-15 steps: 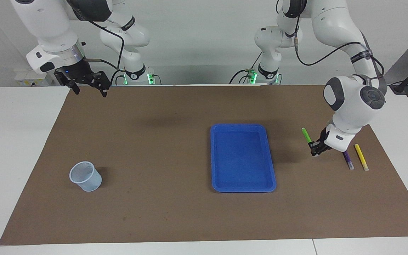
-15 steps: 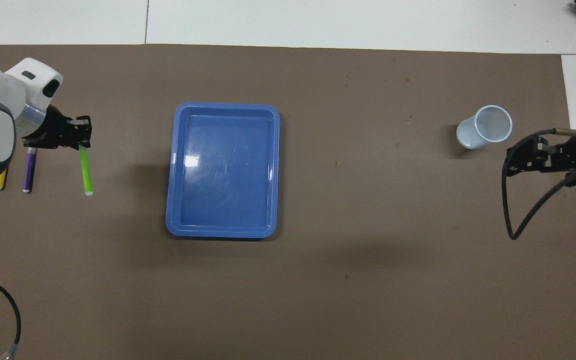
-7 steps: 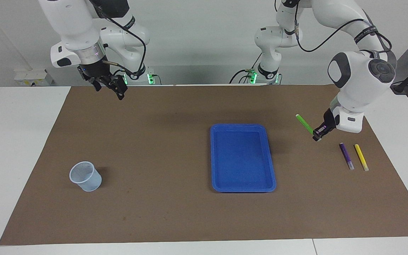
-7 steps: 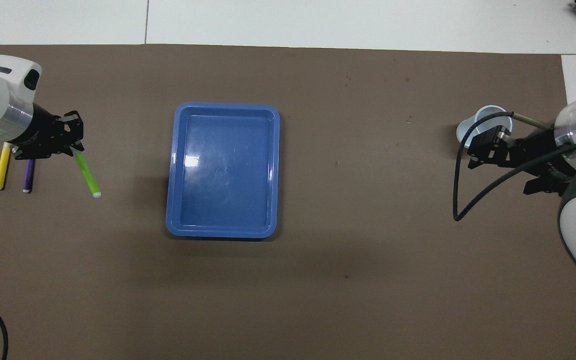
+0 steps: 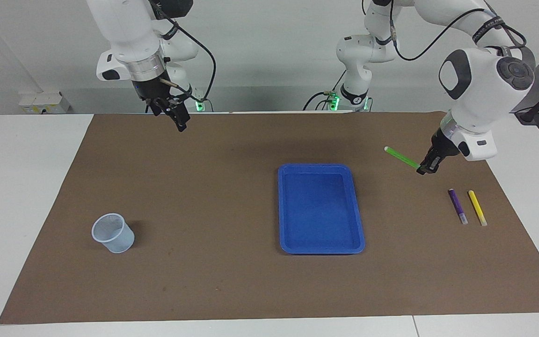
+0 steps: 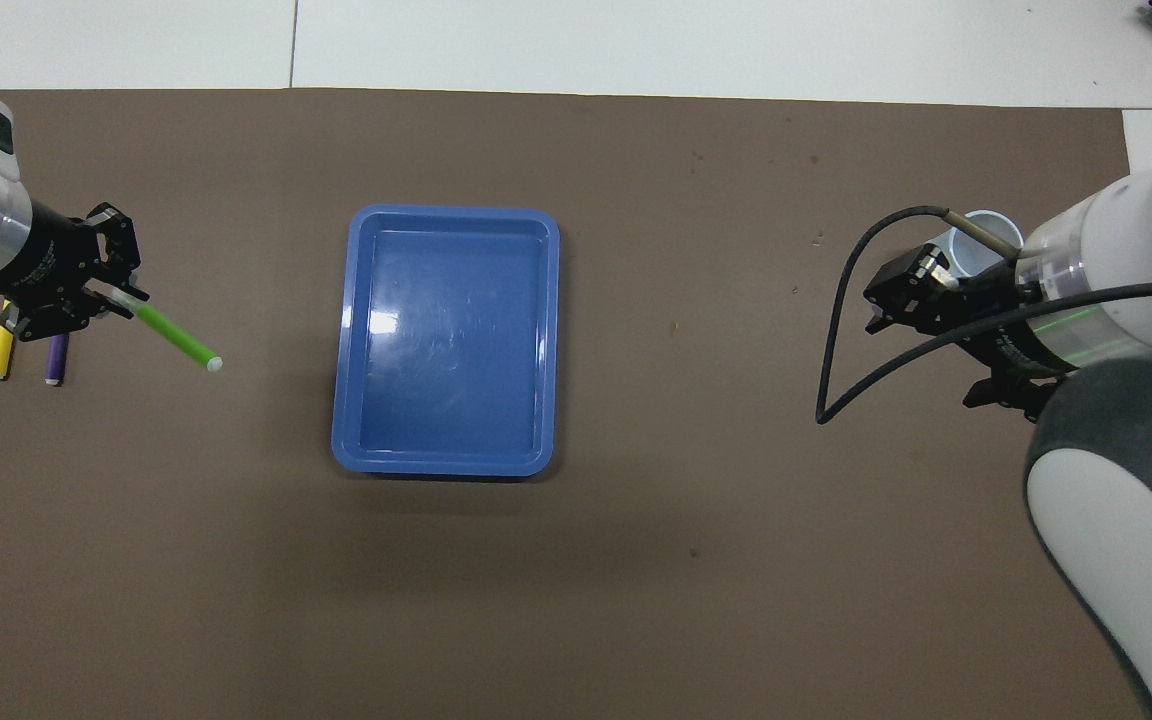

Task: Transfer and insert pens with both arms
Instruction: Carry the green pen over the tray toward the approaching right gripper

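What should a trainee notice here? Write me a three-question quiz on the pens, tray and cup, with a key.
1. True or false: the left gripper holds the green pen up off the mat.
2. How many pens lie on the mat?
3. Multiple choice: what is in the blue tray? A) the purple pen B) the cup C) nothing

Key:
1. True; it is shut on one end, and the pale tip points toward the tray.
2. Two: the purple pen and the yellow pen, side by side.
3. C. The cup stands at the right arm's end, and the right gripper is up over the mat.
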Controlling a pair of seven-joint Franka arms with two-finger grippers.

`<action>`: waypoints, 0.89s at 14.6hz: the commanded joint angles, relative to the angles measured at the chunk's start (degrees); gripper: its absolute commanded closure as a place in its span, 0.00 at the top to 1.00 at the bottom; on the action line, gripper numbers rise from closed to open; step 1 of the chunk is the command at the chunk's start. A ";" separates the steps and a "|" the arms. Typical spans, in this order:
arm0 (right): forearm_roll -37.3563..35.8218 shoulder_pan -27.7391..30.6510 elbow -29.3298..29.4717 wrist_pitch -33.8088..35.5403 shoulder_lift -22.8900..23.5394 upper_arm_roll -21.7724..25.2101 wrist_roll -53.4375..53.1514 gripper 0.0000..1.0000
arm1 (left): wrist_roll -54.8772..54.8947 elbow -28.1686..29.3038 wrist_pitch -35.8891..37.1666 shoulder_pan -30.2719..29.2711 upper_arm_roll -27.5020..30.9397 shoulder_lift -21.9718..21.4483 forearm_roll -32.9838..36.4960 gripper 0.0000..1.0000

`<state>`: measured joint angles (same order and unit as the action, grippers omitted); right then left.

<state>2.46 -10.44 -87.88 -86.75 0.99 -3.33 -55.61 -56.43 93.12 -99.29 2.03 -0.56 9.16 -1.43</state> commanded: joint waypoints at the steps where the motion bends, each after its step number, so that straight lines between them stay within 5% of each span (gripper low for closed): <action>1: 1.50 -1.16 -1.50 -2.54 -0.82 -0.18 -7.91 0.98 | -7.79 -0.04 2.35 0.87 0.38 -2.99 -0.51 0.00; 13: 9.14 -1.77 -1.50 -5.18 -0.64 -0.36 -39.46 1.00 | -44.89 1.01 4.11 12.64 0.21 -8.01 1.25 0.00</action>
<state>10.20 -12.15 -88.24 -90.21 1.00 -3.41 -90.70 -97.86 93.18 -95.95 12.70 -1.03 2.39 -0.99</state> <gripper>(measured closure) 0.000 0.833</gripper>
